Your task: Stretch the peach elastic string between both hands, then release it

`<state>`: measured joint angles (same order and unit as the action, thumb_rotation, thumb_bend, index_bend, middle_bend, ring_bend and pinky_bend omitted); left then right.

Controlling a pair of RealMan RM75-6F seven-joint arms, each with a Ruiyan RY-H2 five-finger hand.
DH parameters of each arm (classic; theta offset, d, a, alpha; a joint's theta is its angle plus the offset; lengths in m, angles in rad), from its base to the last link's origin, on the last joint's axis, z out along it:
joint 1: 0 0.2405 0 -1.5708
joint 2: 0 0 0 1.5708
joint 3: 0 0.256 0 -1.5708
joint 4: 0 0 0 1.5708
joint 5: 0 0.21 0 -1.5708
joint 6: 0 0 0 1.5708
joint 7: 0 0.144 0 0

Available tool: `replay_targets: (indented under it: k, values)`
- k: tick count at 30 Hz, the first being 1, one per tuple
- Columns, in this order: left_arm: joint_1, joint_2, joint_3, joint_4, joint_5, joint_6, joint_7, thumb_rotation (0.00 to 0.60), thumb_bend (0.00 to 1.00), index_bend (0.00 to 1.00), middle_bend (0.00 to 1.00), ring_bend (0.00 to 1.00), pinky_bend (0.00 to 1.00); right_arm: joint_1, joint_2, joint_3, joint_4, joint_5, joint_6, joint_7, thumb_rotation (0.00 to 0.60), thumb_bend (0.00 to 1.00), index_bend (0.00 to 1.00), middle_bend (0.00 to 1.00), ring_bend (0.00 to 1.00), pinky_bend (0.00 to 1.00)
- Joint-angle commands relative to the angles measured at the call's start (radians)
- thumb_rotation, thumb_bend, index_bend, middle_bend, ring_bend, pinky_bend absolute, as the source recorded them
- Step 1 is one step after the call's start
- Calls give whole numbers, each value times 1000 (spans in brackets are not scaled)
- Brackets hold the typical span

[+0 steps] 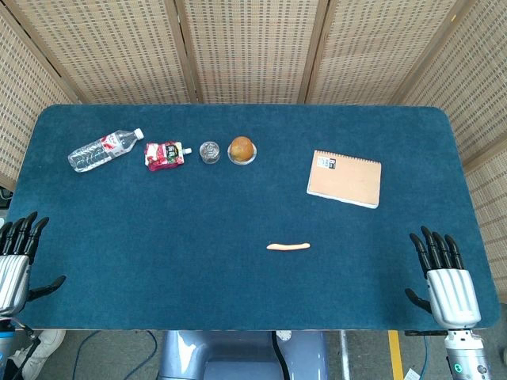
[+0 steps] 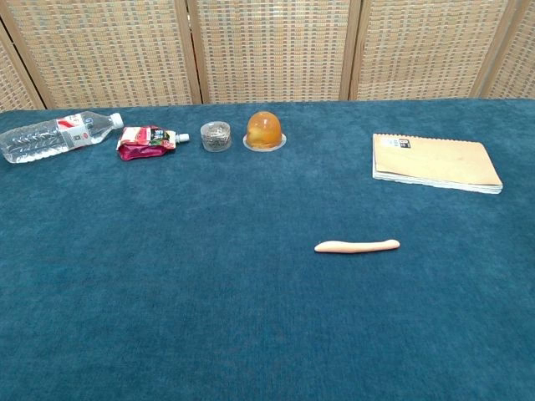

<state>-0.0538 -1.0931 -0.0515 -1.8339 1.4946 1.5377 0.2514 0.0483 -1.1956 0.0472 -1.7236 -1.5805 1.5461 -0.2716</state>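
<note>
The peach elastic string [image 1: 288, 247] lies slack on the blue table cloth, a short strand just right of centre near the front; the chest view shows the string [image 2: 357, 246] lying alone. My left hand [image 1: 16, 265] hovers over the table's front left corner, palm down with fingers spread, holding nothing. My right hand [image 1: 445, 277] hovers over the front right corner, fingers likewise apart and empty. Both hands are far from the string, and neither appears in the chest view.
Along the back stand a lying water bottle [image 1: 104, 149], a red pouch [image 1: 164, 155], a small glass jar [image 1: 209, 152] and an orange jelly cup [image 1: 242, 150]. A tan spiral notebook [image 1: 344, 178] lies at the back right. Woven screens close off the rear.
</note>
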Motion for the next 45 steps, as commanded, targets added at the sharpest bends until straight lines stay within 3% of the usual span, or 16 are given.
replay_targets:
  k: [1,7,14,17,21,28,35,45]
  values:
    - [1,1,2,1,3,1,-3,600,0,0,0,0,0,-1,2,-1,-1,-1,1,2,600,0,0,0,0,0]
    - [-1,2,4,-1,5,-3,-6,600,0,0,0,0,0,5,0,-8,-6,-3,-18,13,600,0,0,0,0,0]
    - [-12,0,-5,4,-21,-24,-5,600,0,0,0,0,0,124,-4,19,-24,17,-204,48,600,0,1,0,0,0]
    - [-17,-5,-9,5,-39,-36,2,600,0,0,0,0,0,213,-8,60,-32,42,-319,80,600,0,60,0,0,0]
    - [-23,-18,-15,9,-54,-41,27,600,0,0,0,0,0,316,-38,113,3,101,-450,97,600,2,210,0,0,0]
    - [-32,-41,-24,18,-83,-50,62,600,0,0,0,0,0,437,-143,171,87,237,-600,108,600,184,324,0,0,0]
    - [-46,-54,-32,33,-105,-70,69,600,0,0,0,0,0,496,-247,165,154,334,-656,42,600,341,410,2,0,0]
    - [-57,-63,-34,42,-118,-84,68,600,0,0,0,0,0,547,-353,150,227,432,-688,-23,600,416,439,9,0,0]
